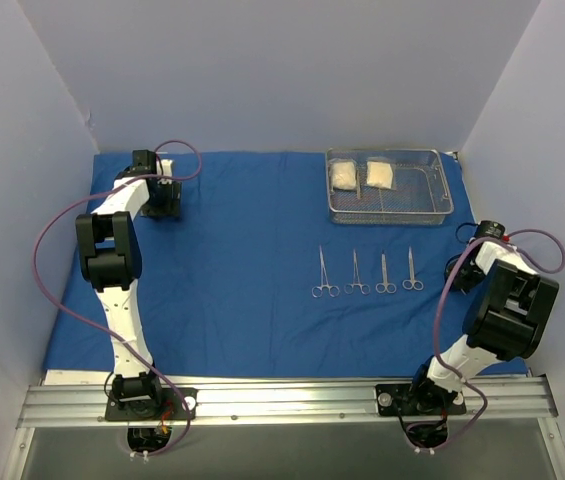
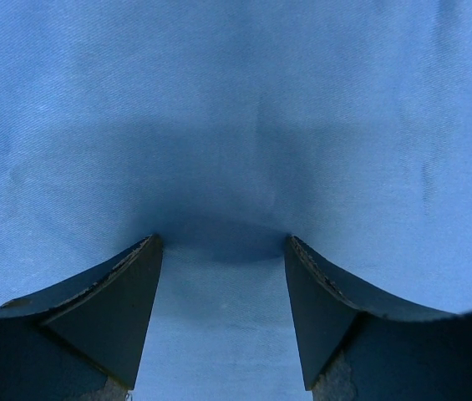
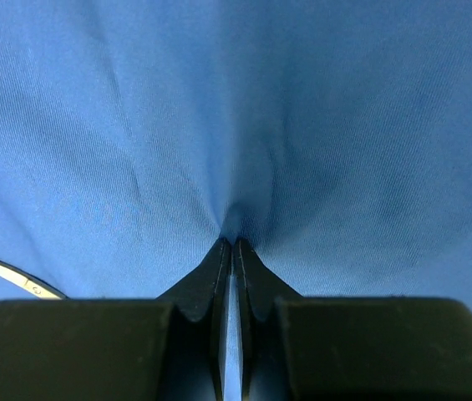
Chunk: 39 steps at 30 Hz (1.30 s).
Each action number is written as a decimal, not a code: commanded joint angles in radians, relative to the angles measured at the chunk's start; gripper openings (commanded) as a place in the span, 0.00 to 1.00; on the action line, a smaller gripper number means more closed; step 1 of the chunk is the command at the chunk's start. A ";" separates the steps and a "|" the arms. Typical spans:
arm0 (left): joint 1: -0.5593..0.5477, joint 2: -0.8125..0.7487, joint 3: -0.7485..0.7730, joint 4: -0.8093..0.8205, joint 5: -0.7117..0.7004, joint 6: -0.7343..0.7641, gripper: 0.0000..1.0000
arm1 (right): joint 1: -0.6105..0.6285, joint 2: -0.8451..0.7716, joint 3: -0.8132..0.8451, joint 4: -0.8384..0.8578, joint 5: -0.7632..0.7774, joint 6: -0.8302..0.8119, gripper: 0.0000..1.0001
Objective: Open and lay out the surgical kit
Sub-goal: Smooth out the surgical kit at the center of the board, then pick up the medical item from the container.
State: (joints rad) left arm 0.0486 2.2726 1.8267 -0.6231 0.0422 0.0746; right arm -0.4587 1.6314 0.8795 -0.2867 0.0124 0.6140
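Note:
The blue cloth wrap (image 1: 232, 260) lies spread flat over the table. The wire-mesh steel tray (image 1: 417, 190) stands on it at the back right, with two white gauze packets (image 1: 345, 177) (image 1: 379, 175) inside. Several silver ring-handled tools (image 1: 356, 273) lie in a row on the cloth in front of the tray. My left gripper (image 1: 167, 195) is at the back left corner, open, its tips (image 2: 223, 240) down on the cloth (image 2: 236, 100). My right gripper (image 1: 462, 272) is at the cloth's right edge, shut (image 3: 232, 241) on a pinched fold of the cloth (image 3: 344, 125).
Grey walls close in the table on the left, back and right. An aluminium rail (image 1: 282, 398) runs along the near edge with both arm bases on it. Purple cables loop beside each arm. Part of a metal instrument shows at the left of the right wrist view.

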 commanded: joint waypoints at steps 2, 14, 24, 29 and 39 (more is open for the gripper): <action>0.023 0.024 0.031 0.020 -0.005 0.010 0.70 | -0.066 0.010 -0.050 -0.146 0.106 -0.037 0.00; 0.025 0.025 0.039 0.019 0.002 0.014 0.70 | -0.006 0.067 0.048 -0.218 0.150 -0.063 0.31; 0.025 0.028 0.055 0.013 0.021 0.014 0.70 | -0.018 0.016 0.125 -0.302 0.262 0.010 0.47; 0.025 0.022 0.127 -0.047 0.064 0.013 0.70 | 0.109 -0.037 0.280 -0.336 0.359 -0.008 0.47; 0.010 -0.021 0.315 -0.151 0.142 0.020 0.70 | 0.452 0.099 0.840 -0.275 0.388 -0.220 0.63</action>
State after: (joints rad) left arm 0.0608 2.3039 2.0693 -0.7330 0.1398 0.0868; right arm -0.0708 1.6768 1.6108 -0.5701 0.4038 0.4896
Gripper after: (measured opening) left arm 0.701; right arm 0.629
